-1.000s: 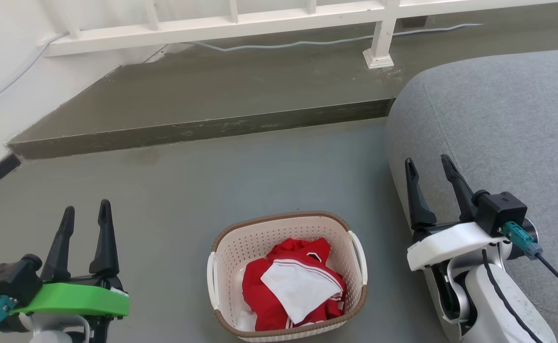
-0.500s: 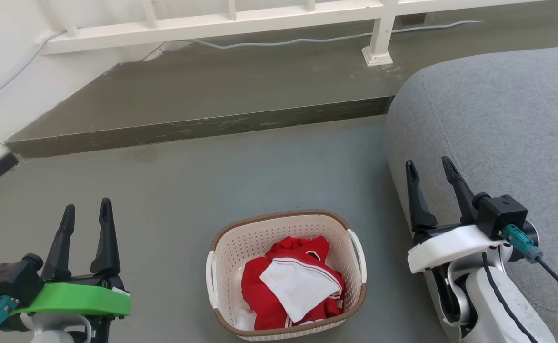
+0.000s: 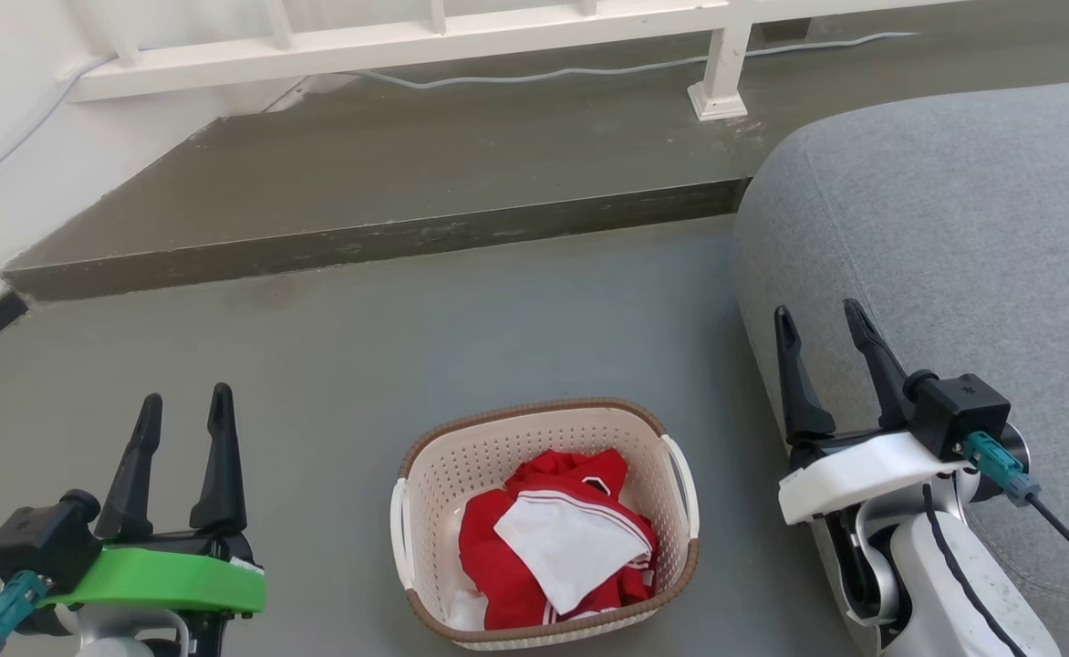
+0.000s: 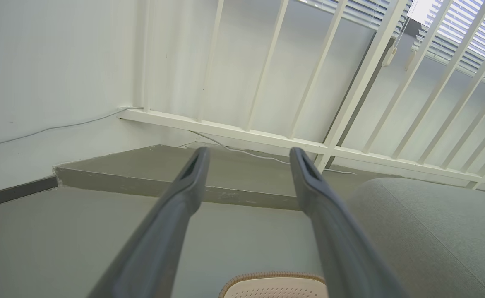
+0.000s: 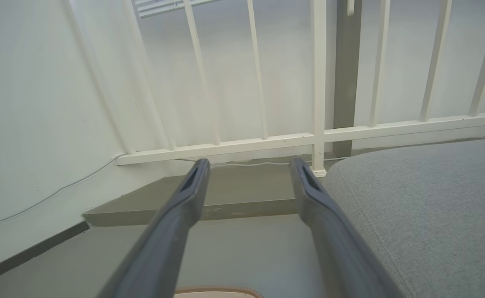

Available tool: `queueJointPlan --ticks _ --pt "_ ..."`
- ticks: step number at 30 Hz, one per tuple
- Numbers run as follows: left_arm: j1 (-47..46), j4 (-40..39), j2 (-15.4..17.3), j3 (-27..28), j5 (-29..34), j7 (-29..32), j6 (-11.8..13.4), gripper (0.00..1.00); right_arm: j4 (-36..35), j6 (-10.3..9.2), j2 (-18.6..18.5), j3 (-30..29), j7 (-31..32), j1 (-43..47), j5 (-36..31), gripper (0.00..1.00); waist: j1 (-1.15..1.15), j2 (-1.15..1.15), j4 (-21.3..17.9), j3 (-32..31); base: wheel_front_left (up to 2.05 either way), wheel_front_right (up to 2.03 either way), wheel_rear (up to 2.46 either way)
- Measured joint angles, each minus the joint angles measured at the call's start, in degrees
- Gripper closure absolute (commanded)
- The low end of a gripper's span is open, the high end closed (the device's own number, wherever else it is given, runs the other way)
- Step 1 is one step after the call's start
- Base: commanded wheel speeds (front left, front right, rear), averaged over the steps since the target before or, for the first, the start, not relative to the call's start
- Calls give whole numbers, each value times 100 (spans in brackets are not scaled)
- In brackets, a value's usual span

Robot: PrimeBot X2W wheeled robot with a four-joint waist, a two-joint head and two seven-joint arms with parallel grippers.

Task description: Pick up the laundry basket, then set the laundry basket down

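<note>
On the floor (image 3: 407, 338), laundry basket (image 3: 471, 465) holds red-and-white clothes (image 3: 553, 547) (left gripper (image 3: 186, 397), right gripper (image 3: 817, 308) spread apart).

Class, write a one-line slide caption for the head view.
Laundry basket of red and white clothes on the floor between the open left gripper and right gripper, beside a grey upholstered seat.

One laundry basket (image 3: 498, 465), two end effectors (image 3: 185, 399) (image 3: 817, 310), one grey cushion (image 3: 954, 228), one railing (image 3: 389, 41).
</note>
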Motion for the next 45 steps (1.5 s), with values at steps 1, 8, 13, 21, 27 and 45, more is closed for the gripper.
queueJointPlan --ticks 1,8,13,21,27,45 --pt "0 0 0 -9 0 0 0 0 -1 1 4 -8 0 4 -2 0 0 0 -3 3 0 0 0" --pt "1 0 8 -35 0 0 0 0 -4 7 26 -42 0 27 -20 0 0 0 -12 29 0 0 0" --pt "1 0 24 -44 0 0 0 0 -4 26 49 -65 0 60 -43 0 0 0 -14 49 0 0 0" --pt "53 174 -73 -136 -45 8 5 100 168 55 78 -67 3 271 -15 100 0 0 -13 59 0 0 0" --pt "63 175 -76 -153 -417 55 5 100 127 116 78 -75 3 346 358 100 0 0 15 33 0 0 0" --pt "79 330 -100 -57 -1697 415 7 100 62 264 90 -408 299 442 2036 100 0 0 105 -31 0 0 0"
